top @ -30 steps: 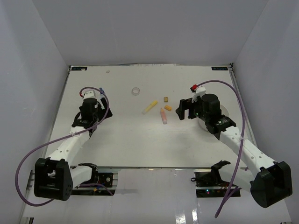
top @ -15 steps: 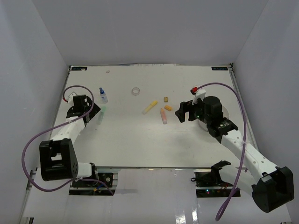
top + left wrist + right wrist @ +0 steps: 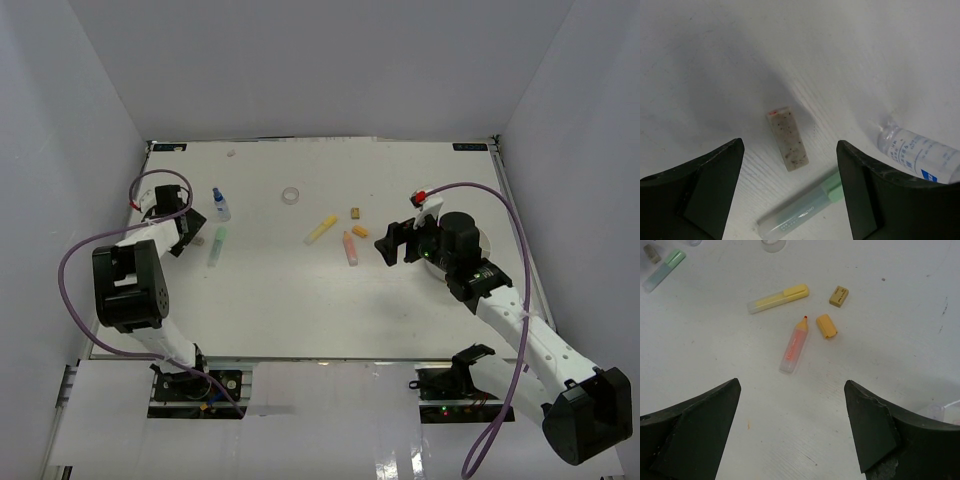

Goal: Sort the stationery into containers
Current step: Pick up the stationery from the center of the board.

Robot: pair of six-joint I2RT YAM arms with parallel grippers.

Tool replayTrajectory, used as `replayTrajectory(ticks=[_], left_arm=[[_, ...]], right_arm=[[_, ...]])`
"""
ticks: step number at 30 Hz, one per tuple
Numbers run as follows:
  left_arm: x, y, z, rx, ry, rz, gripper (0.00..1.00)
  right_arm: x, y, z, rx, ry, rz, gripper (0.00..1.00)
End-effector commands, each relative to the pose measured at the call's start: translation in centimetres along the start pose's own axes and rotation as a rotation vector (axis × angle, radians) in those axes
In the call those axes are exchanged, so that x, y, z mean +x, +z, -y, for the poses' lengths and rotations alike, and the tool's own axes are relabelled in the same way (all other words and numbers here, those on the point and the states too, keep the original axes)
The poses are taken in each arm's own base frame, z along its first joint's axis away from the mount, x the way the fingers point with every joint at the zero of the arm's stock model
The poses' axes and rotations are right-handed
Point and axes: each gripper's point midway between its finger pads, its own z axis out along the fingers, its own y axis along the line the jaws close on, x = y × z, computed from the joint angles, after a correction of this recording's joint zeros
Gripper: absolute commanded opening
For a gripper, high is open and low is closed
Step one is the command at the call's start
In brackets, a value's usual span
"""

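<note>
Jaws both spread, empty: L gripper [image 3: 789, 150] over speckled eraser [image 3: 787, 138] beside green marker [image 3: 800, 212]; R gripper [image 3: 791, 385] above uncapped orange marker [image 3: 794, 347].

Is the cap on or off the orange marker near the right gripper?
Off. The orange marker shows a bare pointed tip in the right wrist view, and an orange cap lies loose beside it, not touching.

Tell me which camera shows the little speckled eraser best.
The left wrist view: the speckled eraser lies large between the fingers, beside the green marker. The top view shows only a speck; the right wrist view catches it small in its upper-left corner.
</note>
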Motion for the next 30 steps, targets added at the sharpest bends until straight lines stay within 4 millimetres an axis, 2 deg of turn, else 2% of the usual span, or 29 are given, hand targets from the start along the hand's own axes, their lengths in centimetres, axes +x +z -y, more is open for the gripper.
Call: replayTrajectory(ticks=[1, 2, 9, 15, 19, 20, 25, 27, 30], left_arm=[[-1.4, 0.2, 0.2, -0.029, -0.022, 0.026, 0.84], [-1.8, 0.4, 0.3, -0.034, -0.021, 0.032, 0.83], [-1.2, 1.8, -0.3, -0.089, 0.004, 0.005, 0.75], [-0.9, 2.8, -0.9, -0.127, 0.019, -0.017, 0.60], [-0.8, 3.1, -1.1, -0.135, 0.027, -0.023, 0.46], [-0.7, 3.1, -1.2, -0.139, 0.030, -0.026, 0.39], [-0.8, 2.3, -1.3, -0.128, 0.042, -0.021, 0.23], [-1.7, 1.2, -0.7, -0.094, 0.041, 0.004, 0.20], [-1.6, -0.8, 0.2, 0.004, 0.072, 0.000, 0.18]], right_arm=[[-1.5, 0.0, -0.5, -0.026, -0.031, 0.060, 0.91], [-1.5, -0.1, -0.5, -0.023, -0.032, 0.060, 0.91], [-1.6, -0.1, -0.5, -0.023, -0.033, 0.062, 0.91], [-1.7, -0.2, -0.5, -0.024, -0.040, 0.066, 0.91], [-1.8, -0.3, -0.7, -0.032, -0.046, 0.068, 0.91], [-1.8, -0.3, -0.7, -0.035, -0.048, 0.070, 0.91], [-2.1, -0.4, -0.9, -0.046, -0.055, 0.073, 0.91], [-2.5, -0.6, -1.8, -0.093, -0.073, 0.080, 0.91], [-2.9, -0.9, -3.7, -0.200, -0.097, 0.085, 0.91]])
